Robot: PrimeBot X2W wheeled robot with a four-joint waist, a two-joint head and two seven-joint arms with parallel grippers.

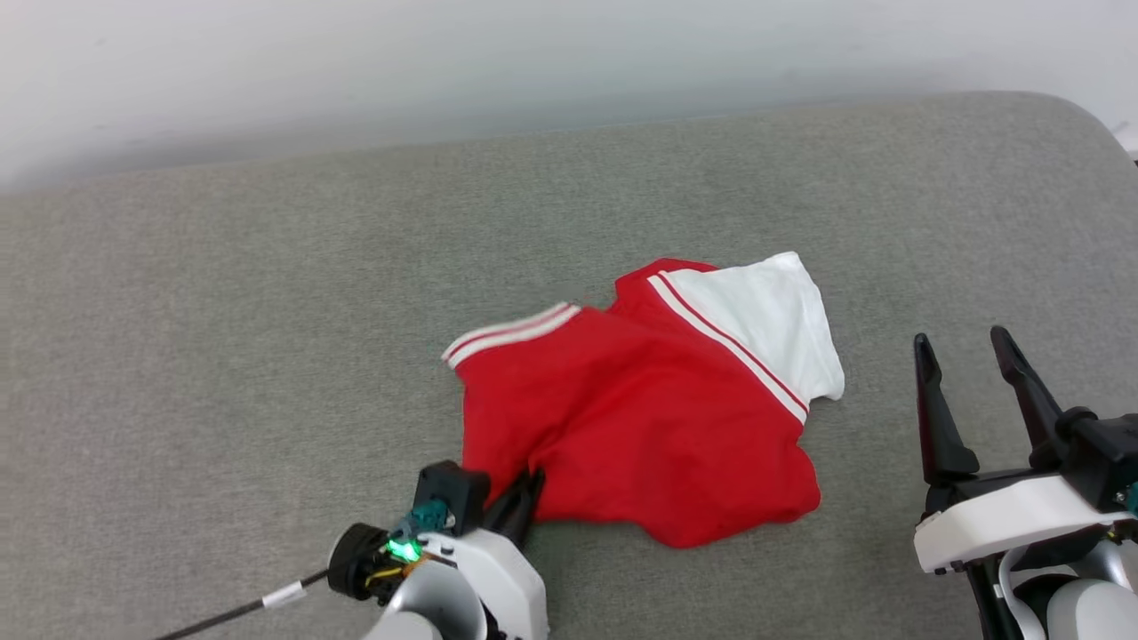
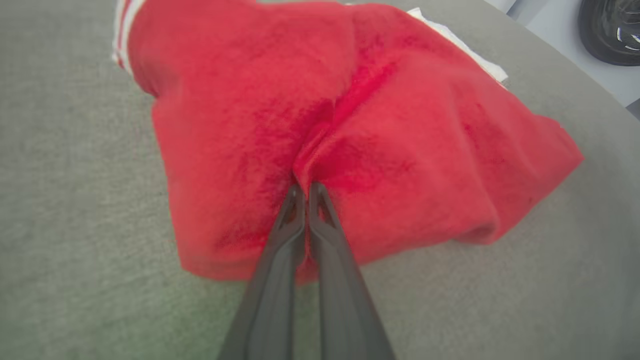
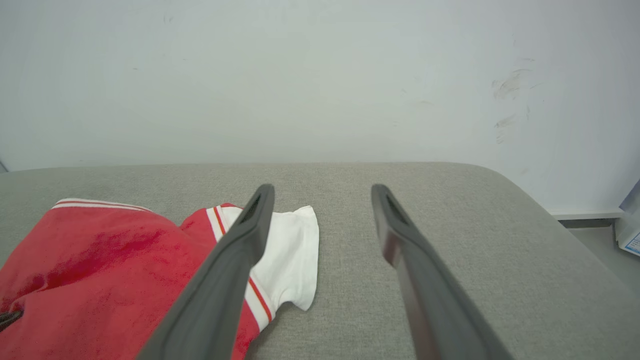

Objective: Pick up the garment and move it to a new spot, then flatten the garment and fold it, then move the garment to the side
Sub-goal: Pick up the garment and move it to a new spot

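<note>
Left pincer (image 2: 305, 188) tight on a fold of the red garment (image 2: 400, 125); right pincer (image 1: 960, 336) wide apart, empty.

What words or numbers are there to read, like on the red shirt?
Nothing here can be read.
garment: no print on the side that shows.
white box, floor beside the table: blue print, too small to read.
white tag on cable: too blurred.
</note>
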